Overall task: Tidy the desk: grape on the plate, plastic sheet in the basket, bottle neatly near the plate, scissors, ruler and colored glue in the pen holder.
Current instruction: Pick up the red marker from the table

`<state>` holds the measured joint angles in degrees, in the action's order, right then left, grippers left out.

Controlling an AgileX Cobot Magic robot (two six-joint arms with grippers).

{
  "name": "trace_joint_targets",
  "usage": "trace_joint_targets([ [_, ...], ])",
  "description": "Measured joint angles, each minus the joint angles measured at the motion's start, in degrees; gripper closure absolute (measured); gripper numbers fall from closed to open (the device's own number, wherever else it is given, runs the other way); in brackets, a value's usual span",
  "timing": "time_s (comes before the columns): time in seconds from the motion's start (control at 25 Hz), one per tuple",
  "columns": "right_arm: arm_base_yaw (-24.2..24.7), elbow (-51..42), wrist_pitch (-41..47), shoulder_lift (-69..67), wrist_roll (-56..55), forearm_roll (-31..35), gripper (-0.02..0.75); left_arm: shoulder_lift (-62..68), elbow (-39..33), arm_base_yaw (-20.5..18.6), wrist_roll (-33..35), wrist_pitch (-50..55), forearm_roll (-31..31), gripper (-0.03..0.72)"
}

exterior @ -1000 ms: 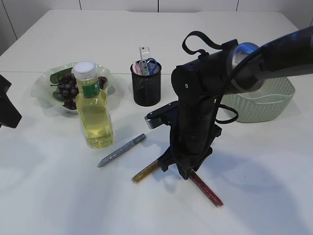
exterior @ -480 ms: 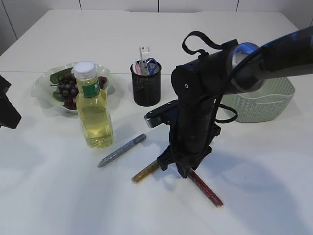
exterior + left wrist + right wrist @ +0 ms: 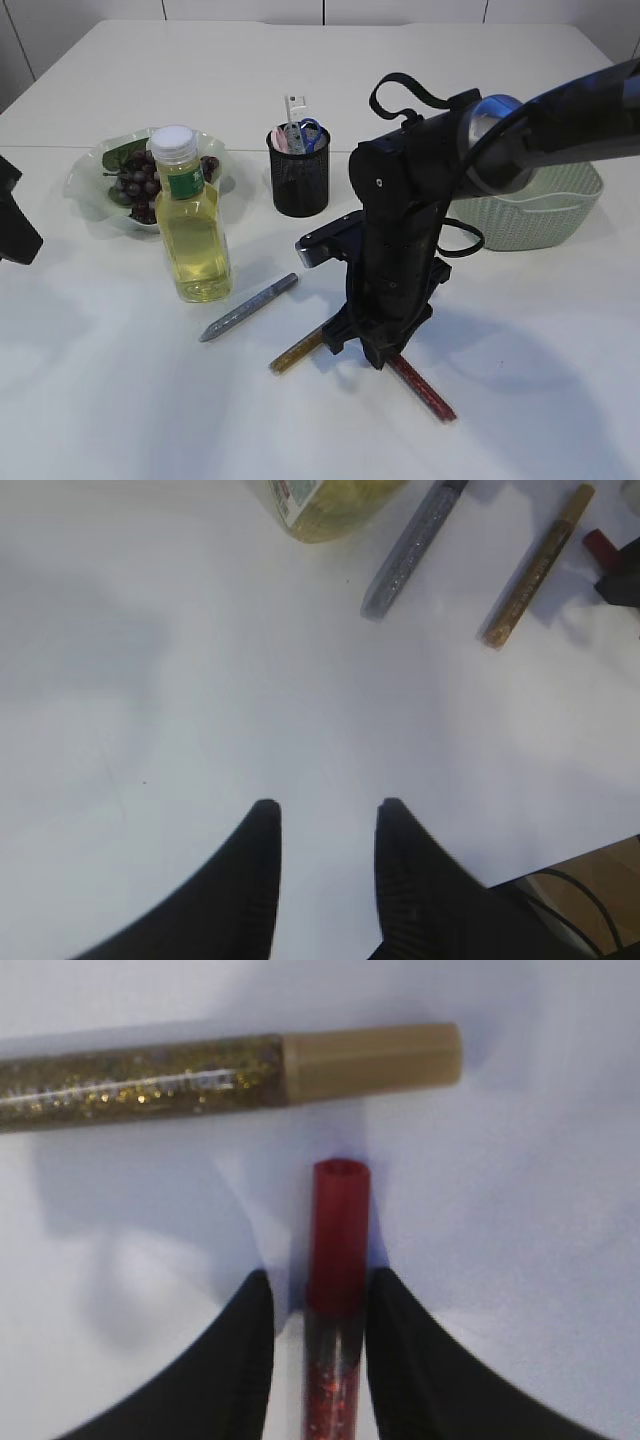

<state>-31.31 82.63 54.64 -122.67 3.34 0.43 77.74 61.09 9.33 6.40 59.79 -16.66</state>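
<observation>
Right gripper [image 3: 318, 1320] was down at the white tabletop [image 3: 520, 400], jaws part open around the capped end of the red glitter glue pen [image 3: 337, 1250]; a gap showed between the left finger and the tube in the right wrist view. The red pen lay on the tabletop, its free end pointing toward the near right. The gold glitter glue pen [image 3: 297, 350] lay just beside it, to the left, their capped ends close but apart. The silver glitter glue pen [image 3: 248, 307] lay farther left, near the bottle [image 3: 190, 225] of yellow liquid, which stood upright just in front of the plate [image 3: 85, 180]. The grapes [image 3: 135, 185] rested on that plate. The black mesh pen holder [image 3: 299, 172] stood in the middle, far of the right arm, with the scissors [image 3: 310, 132] and ruler [image 3: 293, 115] upright inside. The green basket [image 3: 540, 215] sat at far right, partly behind the arm. Left gripper [image 3: 325, 825] hovered above bare tabletop at the left, jaws parted and holding nothing.
</observation>
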Motion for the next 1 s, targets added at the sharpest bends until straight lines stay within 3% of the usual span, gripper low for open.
trace_joint_targets([
  [0.16,0.00,0.00,0.00,0.00,0.00,0.00,0.503,0.00,0.00,0.00,0.00,0.62,0.00,0.449],
  [0.36,0.00,0.00,0.00,0.00,0.00,-0.04,0.595,0.00,0.00,0.00,0.00,0.81,0.00,0.449],
  [0.8,0.43,0.29,0.62,3.34,0.43,0.09,0.603,0.00,0.00,0.00,0.00,1.08,0.00,0.449],
  [1.0,4.40,4.39,1.57,7.77,6.79,7.59,0.603,0.00,0.00,0.00,0.04,1.08,0.00,0.449],
])
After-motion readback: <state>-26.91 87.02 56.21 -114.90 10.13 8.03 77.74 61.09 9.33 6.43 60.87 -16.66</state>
